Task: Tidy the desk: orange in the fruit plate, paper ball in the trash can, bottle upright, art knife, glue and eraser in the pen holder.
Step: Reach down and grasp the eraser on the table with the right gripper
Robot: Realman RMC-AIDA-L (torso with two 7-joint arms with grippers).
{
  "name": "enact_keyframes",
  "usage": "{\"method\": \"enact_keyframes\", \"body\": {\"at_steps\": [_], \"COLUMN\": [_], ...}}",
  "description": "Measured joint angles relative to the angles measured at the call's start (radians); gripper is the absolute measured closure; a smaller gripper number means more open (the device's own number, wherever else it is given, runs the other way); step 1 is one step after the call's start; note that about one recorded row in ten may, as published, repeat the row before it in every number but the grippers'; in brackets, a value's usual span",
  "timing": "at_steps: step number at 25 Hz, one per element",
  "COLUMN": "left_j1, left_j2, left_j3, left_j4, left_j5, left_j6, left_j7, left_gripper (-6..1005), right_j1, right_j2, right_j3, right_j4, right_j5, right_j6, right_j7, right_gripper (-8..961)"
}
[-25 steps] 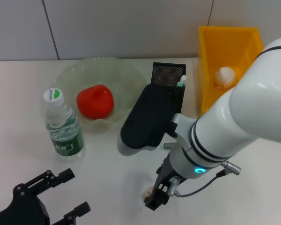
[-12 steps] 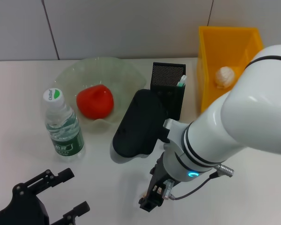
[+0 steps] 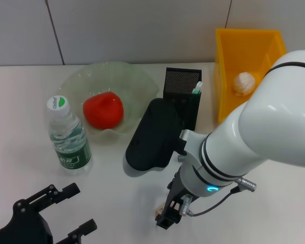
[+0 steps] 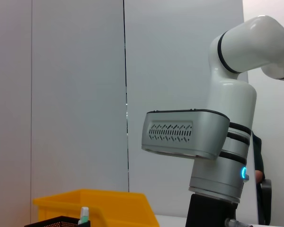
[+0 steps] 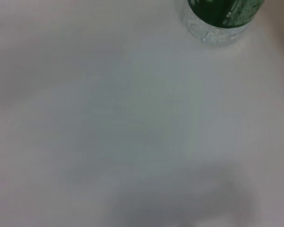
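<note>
Two grippers: right gripper [image 3: 165, 216] low over the near table edge, left gripper [image 3: 66, 211] parked at the near left corner.
Right jaws: cannot tell whether apart or together; the arm's own wrist covers them.
Left jaws: apart, holding nothing.
Small pale thing [image 3: 159, 208]: at the right gripper's tip on the table [image 3: 20, 101], mostly hidden, too little shows to name it.
Obstruction: the right arm's dark housing [image 3: 152, 133] stands before the pen holder [image 3: 183, 81] and the plate's near rim.
One orange [image 3: 103, 110]: in the fruit plate [image 3: 81, 79].
One bottle [image 3: 67, 134]: upright, beside the plate; its base [image 5: 217, 19] shows in the right wrist view.
One paper ball [image 3: 244, 83]: inside the yellow trash can [image 3: 229, 51].
Pen holder contents: one white, green-tipped stick [image 3: 197, 88] pokes out; the rest is hidden.
</note>
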Motion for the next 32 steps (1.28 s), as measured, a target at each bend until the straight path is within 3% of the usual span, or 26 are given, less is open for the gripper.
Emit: {"method": "enact_keyframes", "body": {"at_steps": [14,20,32], "left_j1": [0.000,0.000,-0.002], "left_j2": [0.000,0.000,0.000], "left_j3": [0.000,0.000,0.000], "left_j4": [0.000,0.000,0.000], "left_j5": [0.000,0.000,0.000], "left_j6": [0.005,0.005,0.005], "left_j7": [0.001,0.001,0.002], "left_gripper": [330,330,330], "right_j1": [0.010,0.012,0.021], "right_j2": [0.001,0.002,0.002], "right_j3": [-0.018,-0.031,-0.038], "right_j4": [-0.002,-0.003,-0.007], "right_j5": [-0.007,-0.008,-0.009], "right_j6": [-0.008,-0.008,-0.010], "right_j7": [0.000,-0.011,-0.020], "right_gripper": [252,466,527]}}
